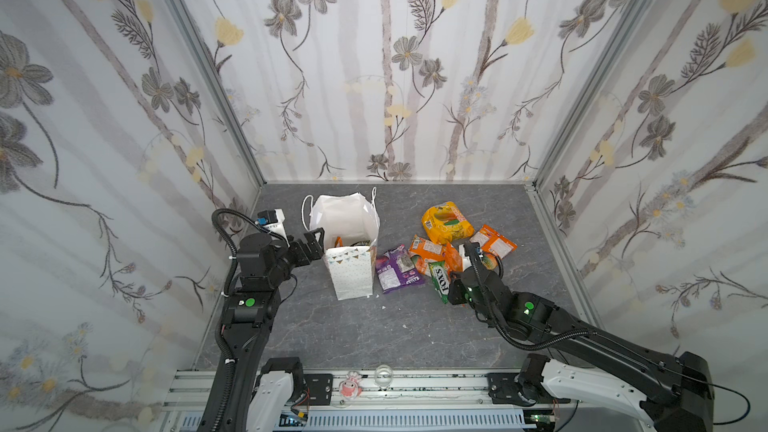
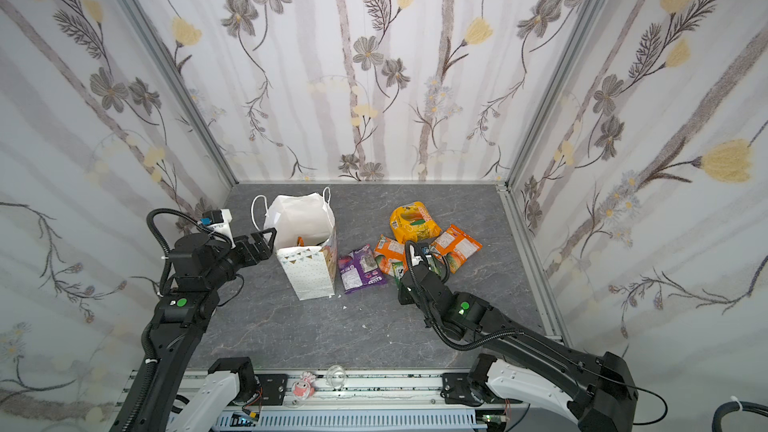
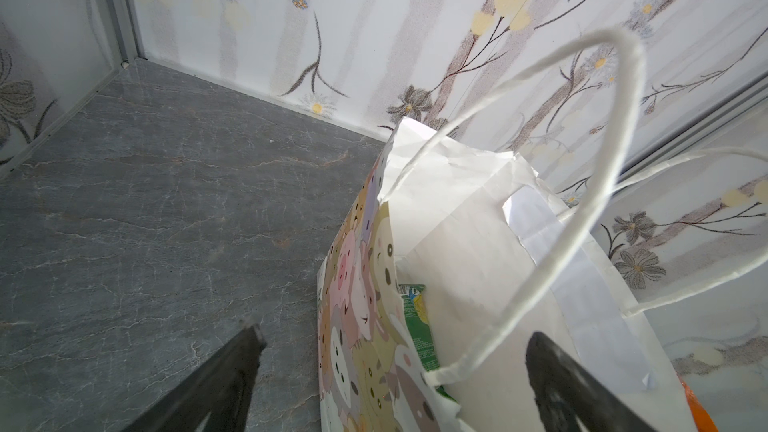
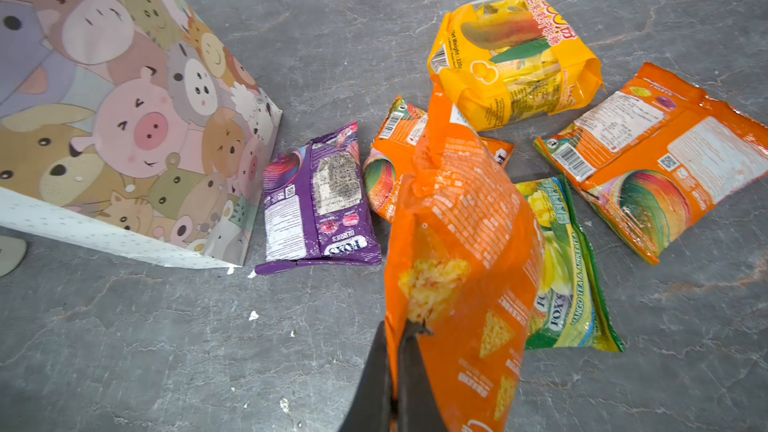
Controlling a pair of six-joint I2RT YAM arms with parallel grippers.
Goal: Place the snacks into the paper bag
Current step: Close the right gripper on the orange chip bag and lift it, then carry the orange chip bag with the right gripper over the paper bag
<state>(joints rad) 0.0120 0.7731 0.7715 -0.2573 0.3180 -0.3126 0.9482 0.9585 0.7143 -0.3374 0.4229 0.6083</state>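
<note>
Right pincer [image 4: 405, 328]: clamped on orange packet [image 4: 457, 234], held over other snacks [image 1: 432, 249].
Left pincer [image 1: 315, 243]: jaws apart at bag's rim.
Bag [image 1: 351, 276]: upright, toward back-left corner of surface [image 1: 374, 334]; green packet [image 3: 419, 326] inside.
Loose: purple packet [image 4: 320, 197] just beside bag; FOX'S green packet [image 4: 569, 272], yellow packet [image 4: 515, 64], second orange packet [image 4: 660, 151] toward right edge.

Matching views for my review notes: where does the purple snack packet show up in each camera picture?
In a top view: purple packet lies just right of the paper bag.
In a top view: same spot, right of the bag.
Left wrist: not in it; the bag shows.
Right wrist: between the bag's animal-print side and the gripped orange packet.
Shared landmark: the paper bag.
</note>
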